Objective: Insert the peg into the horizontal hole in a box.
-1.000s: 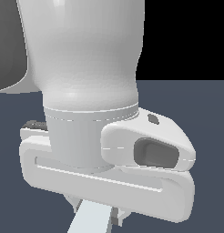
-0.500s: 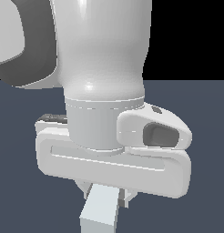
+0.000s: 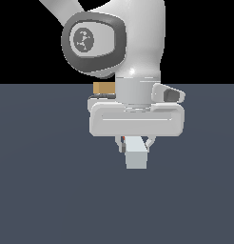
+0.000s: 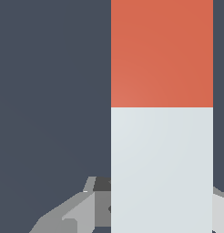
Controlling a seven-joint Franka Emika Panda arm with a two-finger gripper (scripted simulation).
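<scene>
My gripper [image 3: 135,143] hangs at the middle of the exterior view, shut on the peg [image 3: 136,155], whose white end points toward the camera below the hand. Close up in the wrist view the peg [image 4: 162,150] is a broad bar, white near the fingers [image 4: 86,207] and orange-red at its far end. A small piece of the tan box [image 3: 104,88] peeks out behind the arm, on the exterior view's left of the wrist. The hole is hidden.
The white arm [image 3: 133,43] with its dark grey joint cap fills the upper middle of the exterior view. Dark blue-grey floor [image 3: 43,181] stretches around and below the gripper.
The arm has drawn away from the camera and looks much smaller now. The peg stays held in the fingers, and the tan box has come into sight behind the wrist.
</scene>
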